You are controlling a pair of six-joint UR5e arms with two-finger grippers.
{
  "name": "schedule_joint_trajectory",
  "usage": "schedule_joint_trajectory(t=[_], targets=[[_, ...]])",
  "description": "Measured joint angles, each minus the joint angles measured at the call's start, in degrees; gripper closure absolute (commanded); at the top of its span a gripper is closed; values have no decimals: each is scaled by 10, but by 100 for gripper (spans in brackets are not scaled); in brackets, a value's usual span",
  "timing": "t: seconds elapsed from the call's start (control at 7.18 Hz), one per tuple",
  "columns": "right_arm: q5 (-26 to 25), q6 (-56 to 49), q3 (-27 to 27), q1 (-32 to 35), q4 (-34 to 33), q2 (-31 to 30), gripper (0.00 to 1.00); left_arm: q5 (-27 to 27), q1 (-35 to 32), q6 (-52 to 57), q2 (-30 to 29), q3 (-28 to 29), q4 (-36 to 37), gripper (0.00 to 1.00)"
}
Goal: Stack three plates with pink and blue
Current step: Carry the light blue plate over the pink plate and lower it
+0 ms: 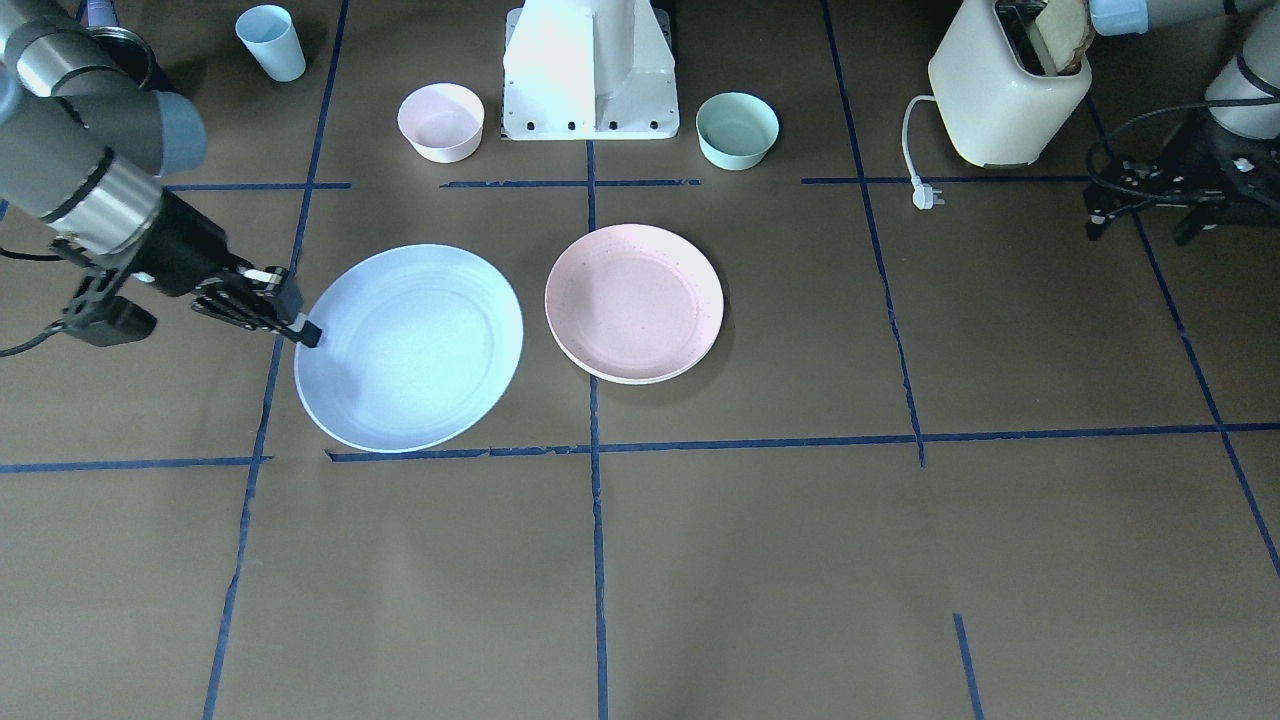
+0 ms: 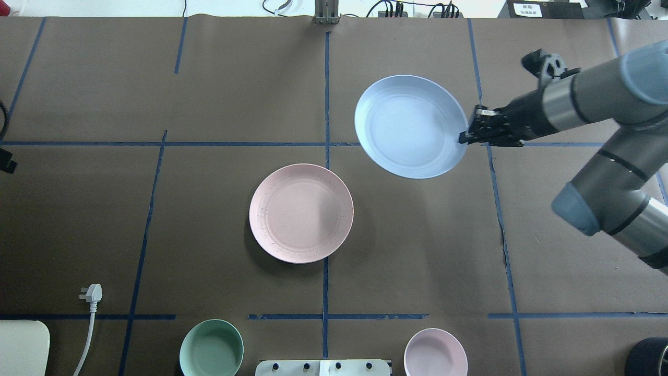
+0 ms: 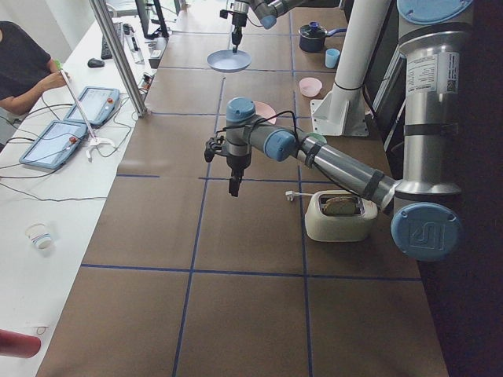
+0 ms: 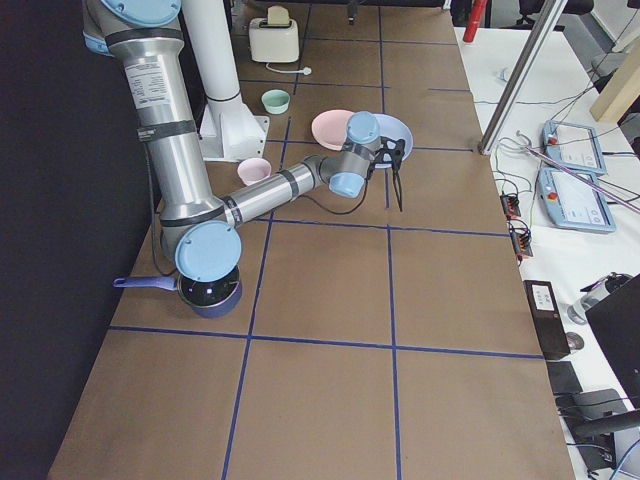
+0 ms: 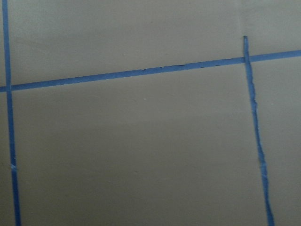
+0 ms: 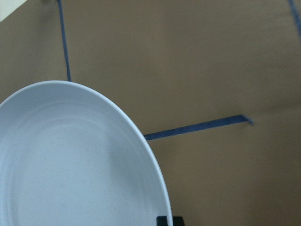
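Note:
My right gripper (image 1: 305,335) is shut on the rim of the light blue plate (image 1: 410,348) and holds it roughly level above the table, right of the centre line in the overhead view (image 2: 411,125). The plate fills the lower left of the right wrist view (image 6: 70,165). The pale pink plate (image 2: 301,220) lies flat at the table's centre. A cream-white plate is not plainly in view. My left gripper (image 1: 1105,212) hovers over bare table at the far left; I cannot tell whether it is open.
A small pink bowl (image 1: 440,120) and a mint-green bowl (image 1: 737,128) stand either side of the robot base (image 1: 590,70). A cream toaster (image 1: 1005,90) with its loose plug (image 1: 925,195) stands near the left arm. A blue cup (image 1: 270,40) is behind the right arm.

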Motion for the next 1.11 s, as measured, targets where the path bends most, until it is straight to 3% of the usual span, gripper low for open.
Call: schedule_joint_trajectory(t=[0.28, 0.56, 0.98, 1.11], targets=[[-114, 16, 15, -109, -98, 67, 100, -31, -52, 88, -4, 63, -7, 0], [-198, 29, 14, -190, -149, 106, 100, -40, -65, 108, -7, 86, -10, 0], [-223, 33, 13, -219, -172, 119, 98, -41, -67, 111, -9, 92, -11, 0], [-224, 33, 13, -223, -172, 119, 76, -41, -67, 111, -9, 92, -11, 0]])
